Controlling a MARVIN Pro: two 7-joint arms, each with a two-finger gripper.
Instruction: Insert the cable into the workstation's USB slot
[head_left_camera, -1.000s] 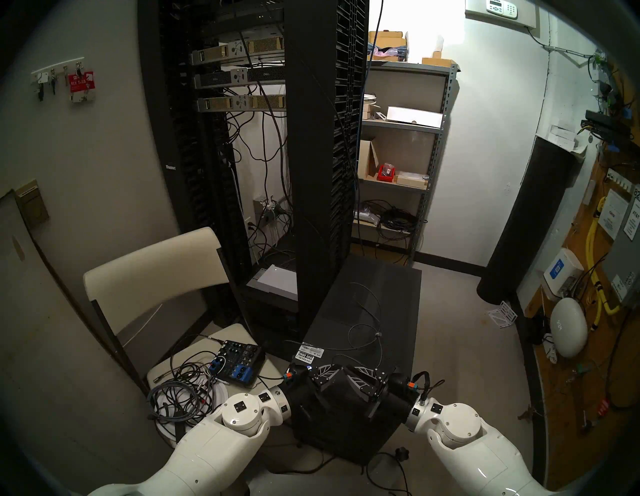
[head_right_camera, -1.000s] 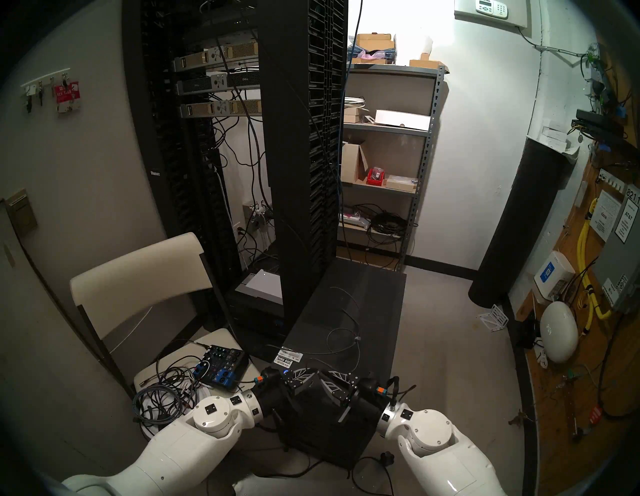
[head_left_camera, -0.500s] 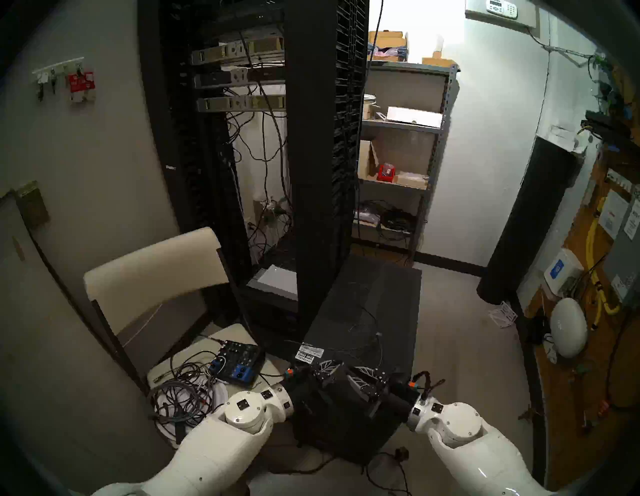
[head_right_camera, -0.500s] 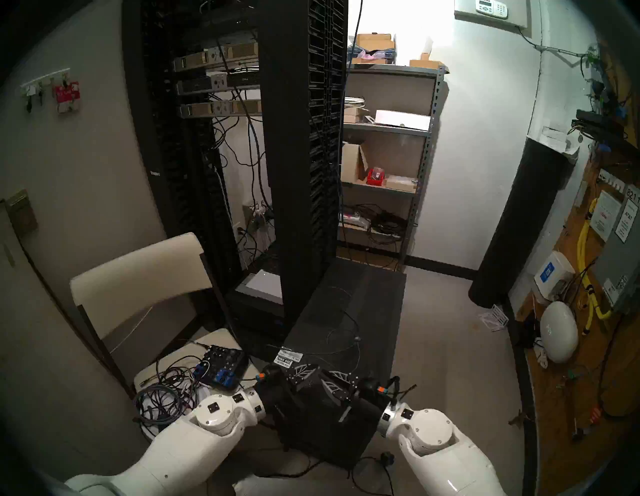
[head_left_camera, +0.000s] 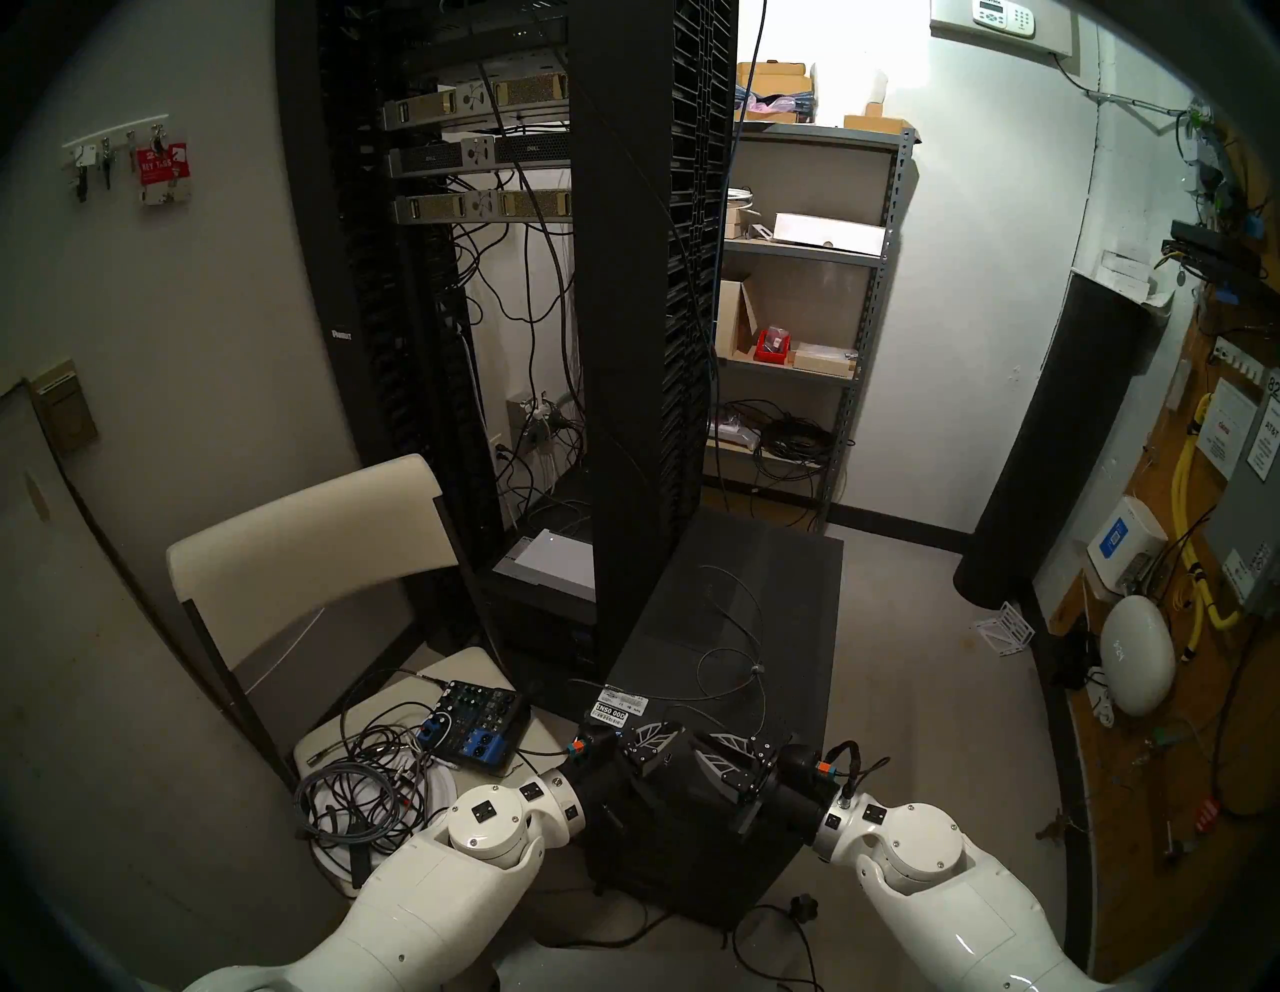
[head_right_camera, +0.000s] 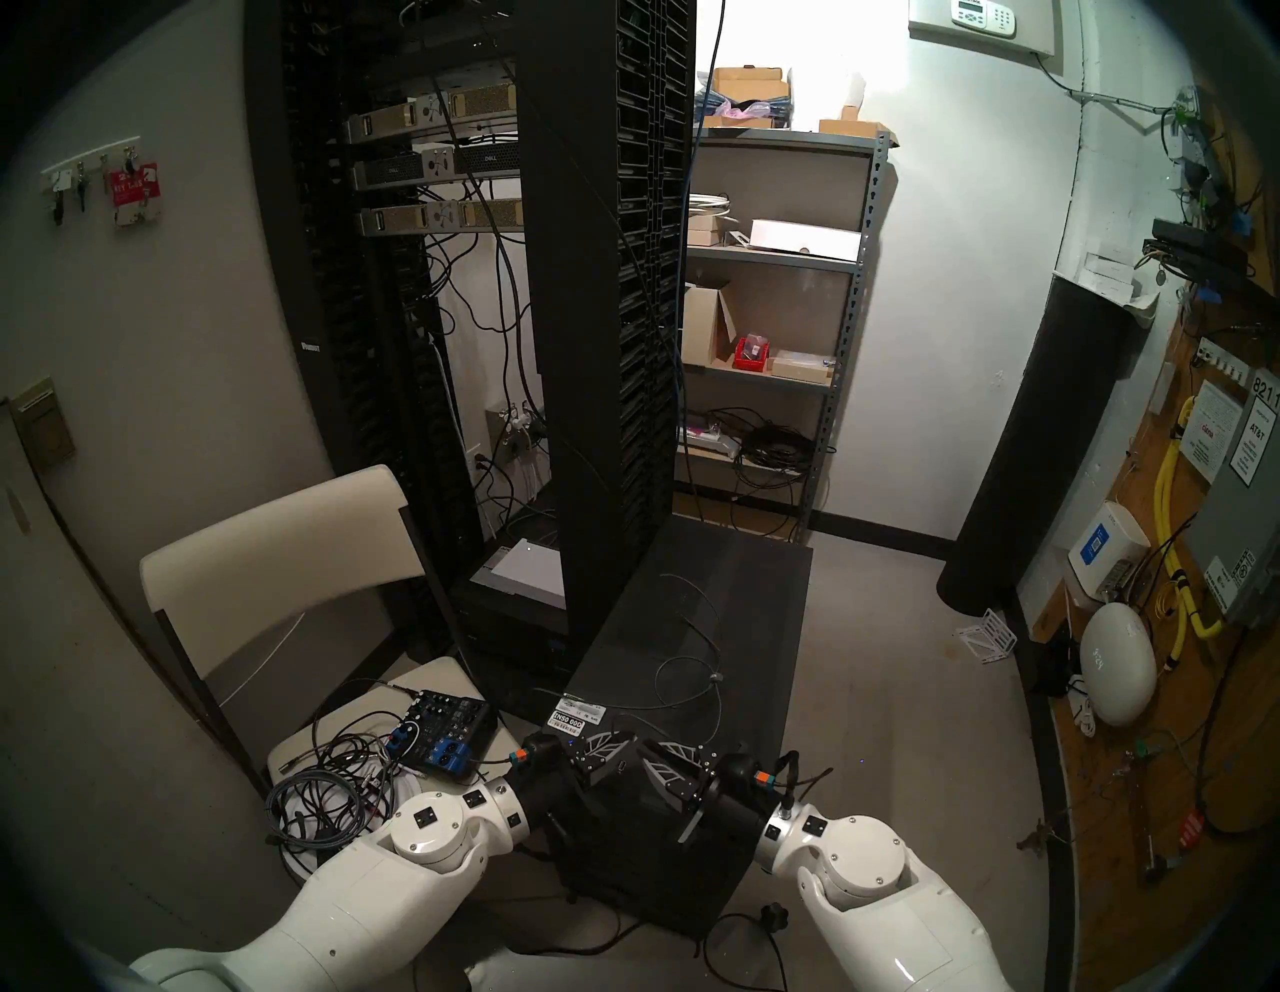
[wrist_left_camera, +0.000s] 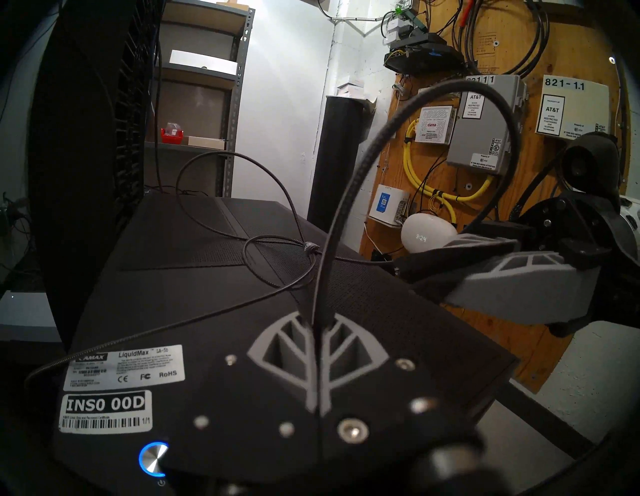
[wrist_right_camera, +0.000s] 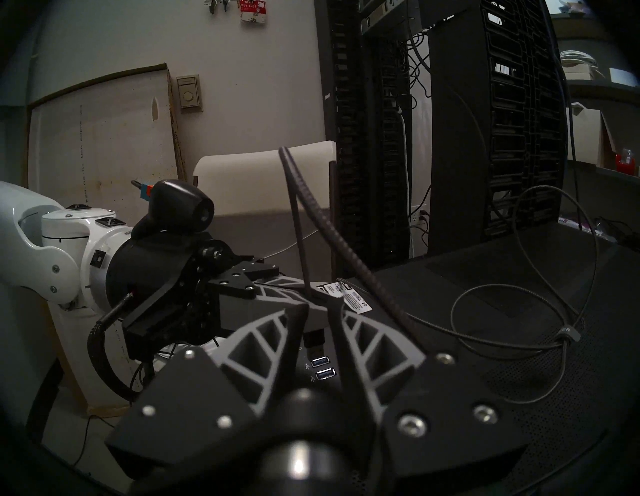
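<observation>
Nearest the head camera: left gripper (head_left_camera: 654, 745) and right gripper (head_left_camera: 706, 751) facing each other tip to tip over the near end of the workstation (head_left_camera: 762, 609), at 6 o'clock in the head view. Left gripper (wrist_left_camera: 317, 350): fingers closed together on the cable (wrist_left_camera: 349, 194), which exits between the fingertips and arcs up and over toward 1 o'clock in the left wrist view. Right gripper (wrist_right_camera: 320, 324): fingers (wrist_right_camera: 273, 336) closed to a narrow gap on the same cable (wrist_right_camera: 332, 232), which rises from the tips toward 12 o'clock in the right wrist view, bends sharply and runs back down toward 4 o'clock. Small black plug (wrist_right_camera: 314, 338) hanging below the left fingertips, just above the port pair and apart from it. USB slot (wrist_right_camera: 320, 361) and its twin (wrist_right_camera: 325, 374) side by side on the case top, directly under the right gripper's tips, both unoccupied. Blue-lit round button (wrist_left_camera: 154, 459) at 7 o'clock of the left gripper; white barcode labels (wrist_left_camera: 107, 410) just beyond it. Farther along the mesh top: remaining cable slack in loose loops, silver bead (head_left_camera: 756, 669) at 12 o'clock of the grippers. Beyond the workstation: tall black server rack (head_left_camera: 644, 312) at 11 o'clock; blue audio mixer (head_left_camera: 478, 724) on the chair seat at 9 o'clock.
</observation>
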